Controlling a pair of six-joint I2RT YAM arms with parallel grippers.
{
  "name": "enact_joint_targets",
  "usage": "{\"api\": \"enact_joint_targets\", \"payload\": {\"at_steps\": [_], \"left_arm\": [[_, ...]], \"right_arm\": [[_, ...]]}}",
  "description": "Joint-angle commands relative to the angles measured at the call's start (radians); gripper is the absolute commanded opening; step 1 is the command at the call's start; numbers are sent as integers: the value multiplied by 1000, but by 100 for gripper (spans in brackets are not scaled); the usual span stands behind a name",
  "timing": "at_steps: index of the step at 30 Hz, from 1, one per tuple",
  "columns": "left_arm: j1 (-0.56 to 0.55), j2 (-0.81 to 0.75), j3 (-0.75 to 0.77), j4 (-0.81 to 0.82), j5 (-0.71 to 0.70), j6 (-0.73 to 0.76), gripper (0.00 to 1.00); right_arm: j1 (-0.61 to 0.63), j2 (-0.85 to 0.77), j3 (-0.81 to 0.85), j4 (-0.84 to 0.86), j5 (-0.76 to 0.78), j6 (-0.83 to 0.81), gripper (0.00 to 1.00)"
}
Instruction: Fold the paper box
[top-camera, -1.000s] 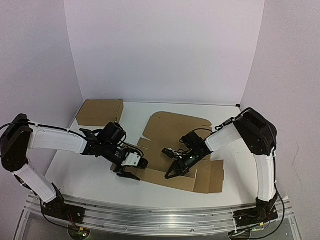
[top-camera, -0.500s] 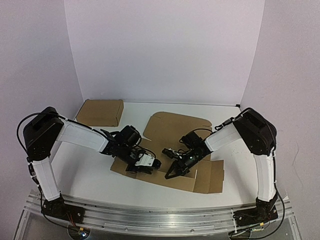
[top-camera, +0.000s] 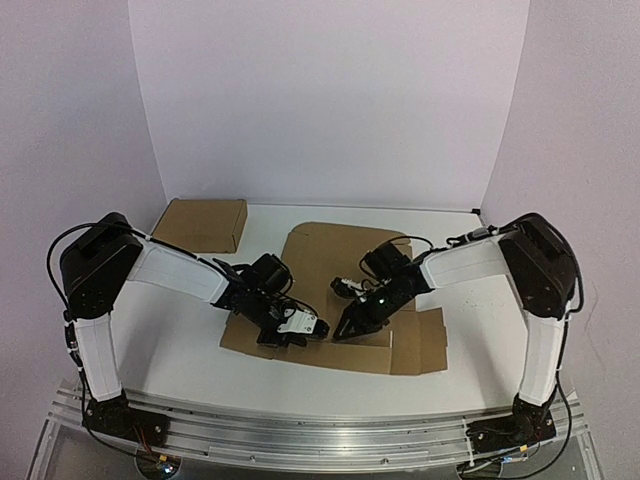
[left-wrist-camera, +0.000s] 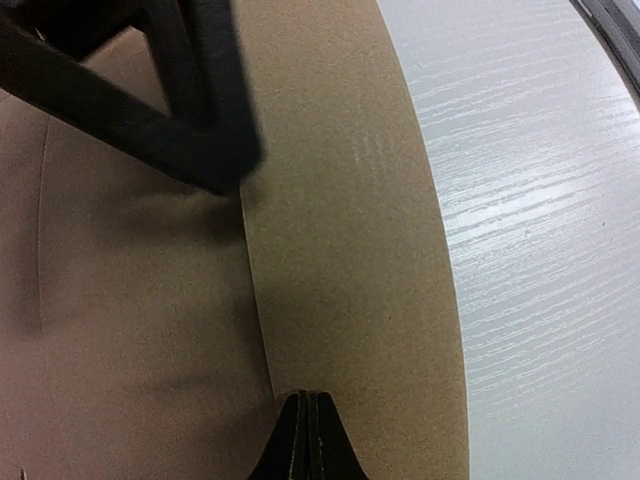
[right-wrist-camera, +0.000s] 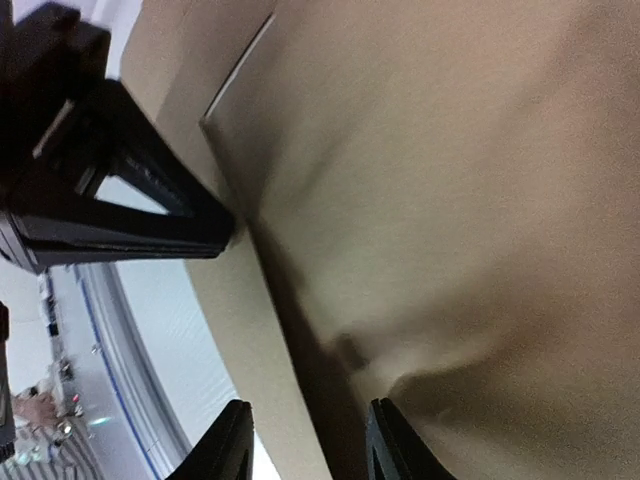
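Brown cardboard paper box lies flat mid-table, its near strip running nine to three, the fold there between the clenched left gripper at nine and the right gripper, jaws parted, at three.

A white desk with a faint wood grain makes up the floor of the booth. Plain pale lilac panels stand behind it and at both sides, evenly lit with only soft shadows. A ribbed aluminium rail runs along the near edge.
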Motion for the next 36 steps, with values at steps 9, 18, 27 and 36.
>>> {"api": "enact_joint_targets", "payload": {"at_steps": [9,18,27,36], "left_arm": [[-7,36,-69,-217,-88,-208,3],[-7,23,-92,-230,-71,-222,3],[-9,-210,-91,-155,38,-121,5],[-38,-196,-59,-227,78,-116,0]], "right_arm": [[158,-335,-150,-93,484,442,0],[160,-213,-298,35,522,575,0],[146,-173,-440,41,506,672,0],[146,-156,-365,-25,492,626,0]]}}
